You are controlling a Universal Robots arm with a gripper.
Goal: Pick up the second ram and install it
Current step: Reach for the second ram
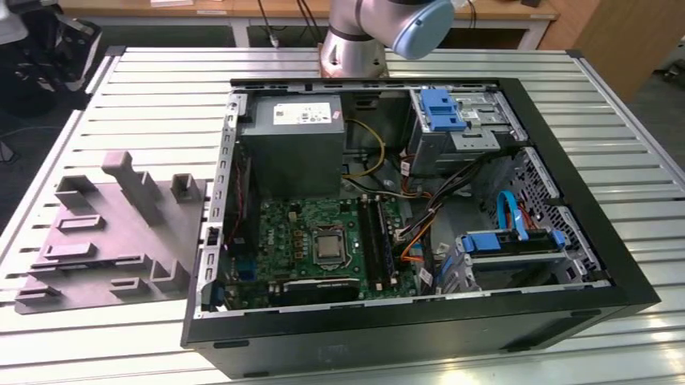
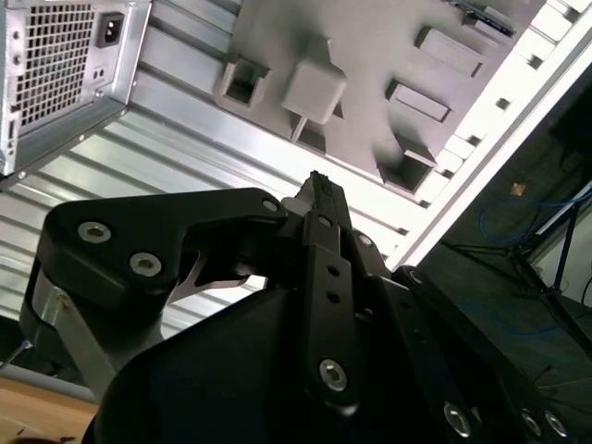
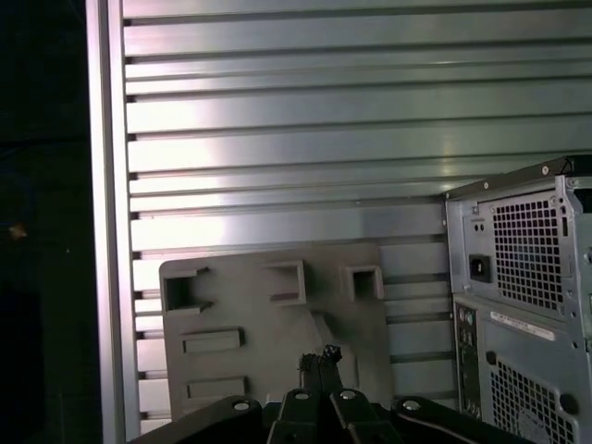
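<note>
Gripper (image 3: 320, 355) jaws shut, nothing btwn; hangs over grey holder tray (image 3: 268, 314) nr table (image 3: 277, 139) edge, PC case (image 3: 518, 277) beside.

Overhead glare on table slats (image 3: 277, 129), shadowed case interior (image 1: 471, 212)

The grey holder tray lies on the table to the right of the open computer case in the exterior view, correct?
No: the grey holder tray lies on the table at the exterior view's left of the open computer case, as that view shows.
</note>
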